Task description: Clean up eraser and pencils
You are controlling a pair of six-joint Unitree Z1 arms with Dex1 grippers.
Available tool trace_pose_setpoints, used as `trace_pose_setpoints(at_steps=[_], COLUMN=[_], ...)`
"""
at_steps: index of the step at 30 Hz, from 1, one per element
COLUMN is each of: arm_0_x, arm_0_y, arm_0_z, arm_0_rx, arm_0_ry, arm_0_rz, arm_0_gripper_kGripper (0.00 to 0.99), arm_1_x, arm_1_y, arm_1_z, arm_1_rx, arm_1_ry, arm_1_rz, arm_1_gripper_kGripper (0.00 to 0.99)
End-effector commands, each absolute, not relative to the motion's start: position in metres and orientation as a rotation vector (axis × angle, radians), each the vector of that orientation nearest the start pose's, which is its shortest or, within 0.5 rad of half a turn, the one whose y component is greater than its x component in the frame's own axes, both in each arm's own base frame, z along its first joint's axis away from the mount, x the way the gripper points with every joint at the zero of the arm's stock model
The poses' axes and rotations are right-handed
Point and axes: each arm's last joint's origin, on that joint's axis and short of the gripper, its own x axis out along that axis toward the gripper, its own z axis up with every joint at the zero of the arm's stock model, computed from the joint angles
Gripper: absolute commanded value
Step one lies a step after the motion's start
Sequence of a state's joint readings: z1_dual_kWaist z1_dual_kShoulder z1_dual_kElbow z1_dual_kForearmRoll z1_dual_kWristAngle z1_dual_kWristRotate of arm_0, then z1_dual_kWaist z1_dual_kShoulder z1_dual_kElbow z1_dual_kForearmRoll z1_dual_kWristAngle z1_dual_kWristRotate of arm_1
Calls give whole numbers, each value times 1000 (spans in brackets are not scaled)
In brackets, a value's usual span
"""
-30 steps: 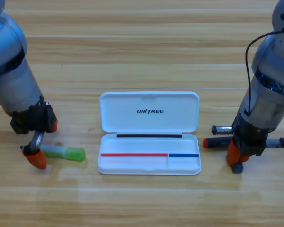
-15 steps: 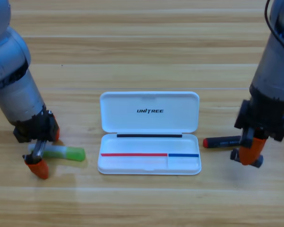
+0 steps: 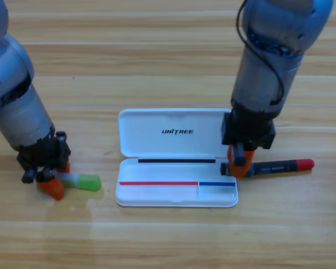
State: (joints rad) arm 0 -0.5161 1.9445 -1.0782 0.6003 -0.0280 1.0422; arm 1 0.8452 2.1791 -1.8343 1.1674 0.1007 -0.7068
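Observation:
The light green and whitish pencil (image 3: pixel 81 181) lies on the table left of the white case (image 3: pixel 176 196). My left gripper (image 3: pixel 57 178) is down at its whitish end, open, one orange jaw on each side. The black pencil with one red end (image 3: pixel 281 166) lies right of the case, its left end hidden under my right gripper (image 3: pixel 236 166). That gripper hangs over the case's right edge, shut on the eraser (image 3: pixel 227 167), a small dark block showing at its jaw tips.
The case lies open in the middle, with its lid (image 3: pixel 176 133) folded back toward the arms. The right arm's grey body (image 3: pixel 266 73) reaches in from the top and covers the table behind the case's right side.
The right arm has swung left from beyond the black pencil to the case's right edge, carrying the eraser. The left gripper's jaws have drawn closer around the green pencil's whitish end.

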Motion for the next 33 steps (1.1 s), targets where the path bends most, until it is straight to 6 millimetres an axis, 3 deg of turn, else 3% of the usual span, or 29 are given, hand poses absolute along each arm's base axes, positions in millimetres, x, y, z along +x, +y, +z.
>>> trace_pose_setpoints(at_steps=[1, 8, 18, 24, 26, 28, 33], arm_0_x=[287, 283, 264, 260, 260, 259, 259], arm_0_y=[-156, -153, -143, -145, -147, -147, -146], arm_0_z=[167, 188, 280, 285, 282, 281, 280], arm_0_rx=[1187, 1207, 1201, 1196, 1198, 1199, 1198], arm_0_ry=[1122, 1126, 1010, 1015, 1027, 1030, 1036], arm_0_rz=[-1175, -1163, -1092, -1089, -1092, -1092, -1091], arm_0_gripper_kGripper=[0, 0, 0, 0, 0, 0, 0], arm_1_x=[276, 280, 283, 283, 283, 282, 278], arm_1_y=[352, 361, 367, 368, 368, 366, 361], arm_1_z=[213, 201, 192, 190, 192, 196, 214], arm_1_rx=[-1164, -1176, -1179, -1182, -1181, -1180, -1172], arm_1_ry=[1226, 1230, 1238, 1241, 1235, 1230, 1195], arm_1_rz=[1327, 1334, 1336, 1333, 1333, 1333, 1330], arm_1_gripper_kGripper=[0, 0, 0, 0, 244, 411, 661])
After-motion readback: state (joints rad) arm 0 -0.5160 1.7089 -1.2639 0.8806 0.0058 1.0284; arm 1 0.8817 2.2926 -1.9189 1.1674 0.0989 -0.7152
